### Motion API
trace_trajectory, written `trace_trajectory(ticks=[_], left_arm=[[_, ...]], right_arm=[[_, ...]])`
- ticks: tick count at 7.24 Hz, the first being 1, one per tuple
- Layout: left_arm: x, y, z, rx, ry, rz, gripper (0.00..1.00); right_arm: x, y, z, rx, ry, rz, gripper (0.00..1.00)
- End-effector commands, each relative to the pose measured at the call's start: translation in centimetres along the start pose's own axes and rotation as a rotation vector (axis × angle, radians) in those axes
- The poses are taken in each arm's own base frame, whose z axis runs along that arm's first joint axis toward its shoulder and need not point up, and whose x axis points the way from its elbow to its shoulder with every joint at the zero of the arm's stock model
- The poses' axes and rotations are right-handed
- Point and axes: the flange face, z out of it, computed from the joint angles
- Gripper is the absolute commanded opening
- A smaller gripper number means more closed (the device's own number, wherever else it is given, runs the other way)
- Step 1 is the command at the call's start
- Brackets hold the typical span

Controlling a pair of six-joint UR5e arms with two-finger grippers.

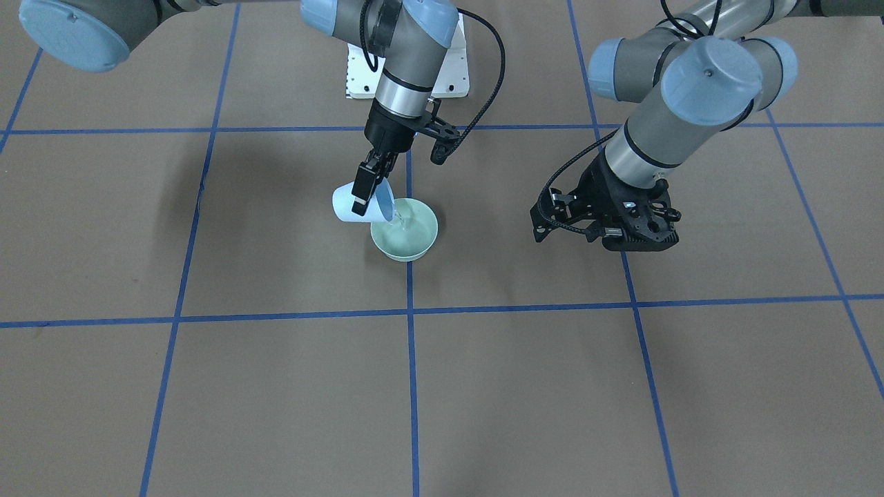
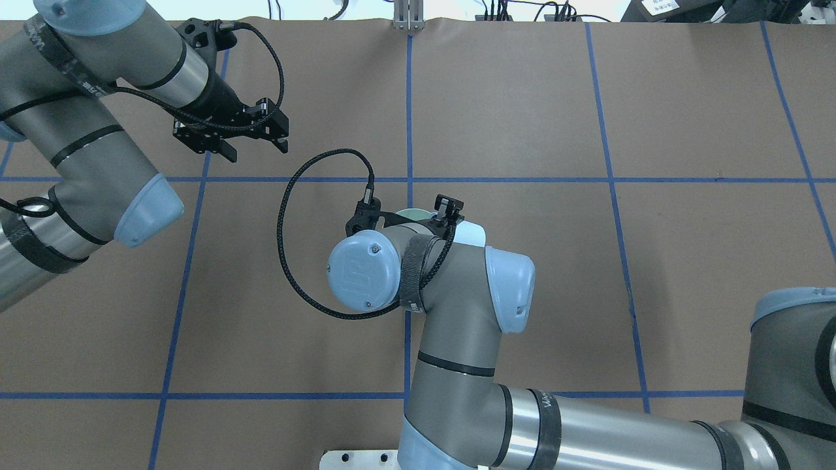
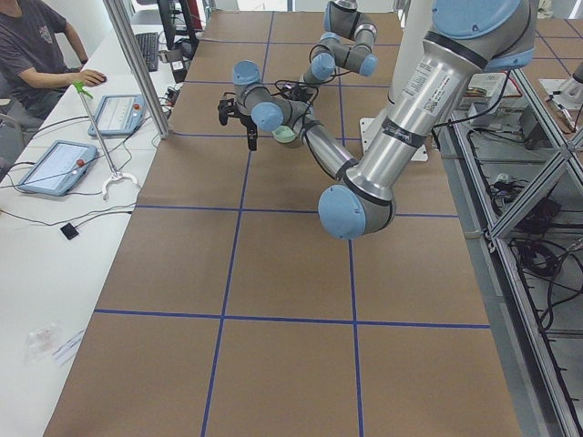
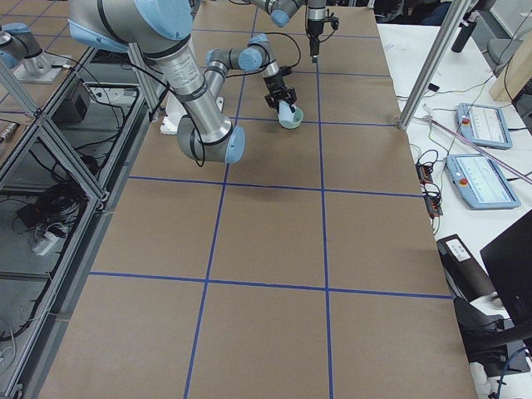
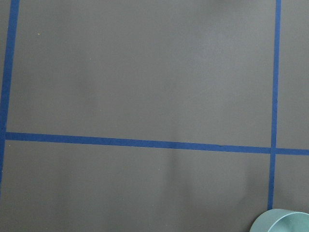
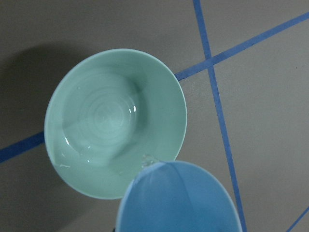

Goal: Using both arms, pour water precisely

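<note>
The right arm (image 1: 407,83) reaches down at the upper middle of the front-facing view, its jaws clenched on the wall of a light-blue cup (image 1: 359,205) that is tipped well over. The cup's long axis slants from upper left to lower right, so the lip hangs just above the upper-left rim of the pale green bowl (image 1: 405,231) standing on the table (image 1: 276,386). A thin run of water (image 1: 397,219) falls from the lip, and a shallow pool glints in the bowl. The pour turns on that one relation: in the right wrist view the lip sits only just inside the bowl's lower rim, not over its middle, so a small drift toward the bottom of that frame would likely put water on the table. The left arm (image 1: 642,148) is well apart at the right of the front-facing view. From overhead its jaws look released and empty, at the upper left, so the right arm is plainly the nearer one. Its wrist camera catches only a sliver of the bowl at the lower right corner. Overhead, the right wrist covers nearly all of cup and bowl, leaving thin edges showing. How much water is left in the cup cannot be made out in any view, and the side views show the vessels too small to judge the stream
</note>
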Motion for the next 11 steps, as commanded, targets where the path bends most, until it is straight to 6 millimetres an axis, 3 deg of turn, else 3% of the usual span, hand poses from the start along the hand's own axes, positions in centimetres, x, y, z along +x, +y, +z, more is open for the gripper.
trace_trajectory(ticks=[1,4,11], left_arm=[[0.2,0.3,-0.4,-0.004,0.008,0.001,0.90],[0.2,0.4,-0.4,-0.007,0.010,0.001,0.90],[0.1,0.3,-0.3,-0.008,0.007,-0.001,0.90]], right_arm=[[0.0,-0.6,0.3,-0.028,0.024,-0.022,0.26],[-0.5,-1.3,1.5,-0.064,0.049,-0.051,0.26],[-0.2,-1.7,0.5,-0.090,0.077,-0.075,0.26]])
